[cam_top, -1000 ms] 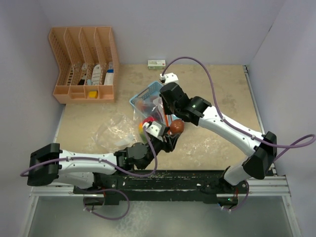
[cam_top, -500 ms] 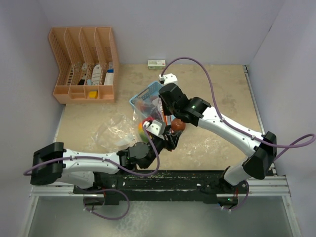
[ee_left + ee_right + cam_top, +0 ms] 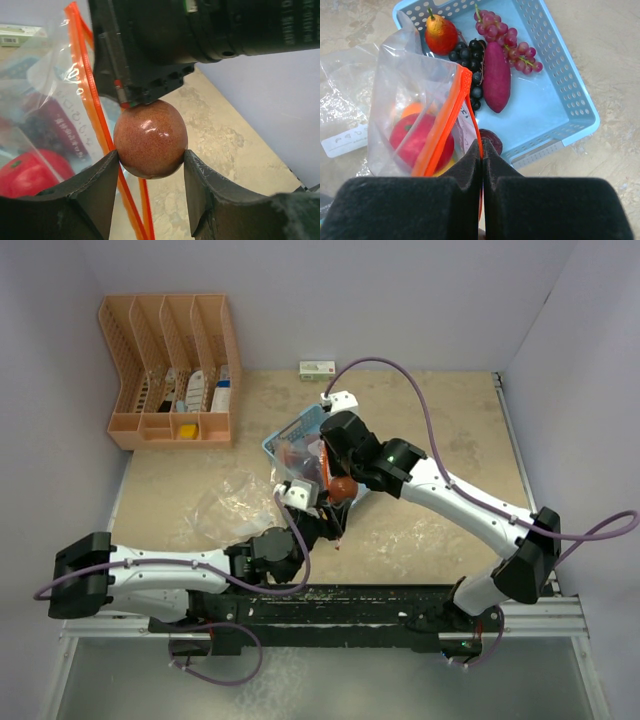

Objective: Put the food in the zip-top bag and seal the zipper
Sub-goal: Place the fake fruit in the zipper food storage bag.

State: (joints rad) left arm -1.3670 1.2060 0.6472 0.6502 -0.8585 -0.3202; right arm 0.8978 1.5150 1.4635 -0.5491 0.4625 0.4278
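Note:
My left gripper (image 3: pixel 150 167) is shut on a red-brown ball (image 3: pixel 150 140) and holds it right beside the orange zipper of the zip-top bag (image 3: pixel 87 100), just under the right arm's wrist. My right gripper (image 3: pixel 482 146) is shut on the bag's orange zipper edge (image 3: pixel 447 117) and holds the mouth up. A red fruit (image 3: pixel 420 140) and an orange one lie inside the bag. The blue basket (image 3: pixel 565 95) holds a pear (image 3: pixel 440 35), pink grapes (image 3: pixel 507 37), dark grapes (image 3: pixel 470 60) and a maroon sweet potato (image 3: pixel 496 75). From above, both grippers meet at the bag (image 3: pixel 300 475).
An orange rack (image 3: pixel 170 370) with white bottles stands at the back left. A small box (image 3: pixel 317 368) lies by the back wall. Crumpled clear plastic (image 3: pixel 225 505) lies left of the bag. Walls close in the left, back and right.
My left gripper has carried the red-brown ball up and to the left, in under the right gripper at the bag's mouth. The right gripper kept its hold on the zipper edge.

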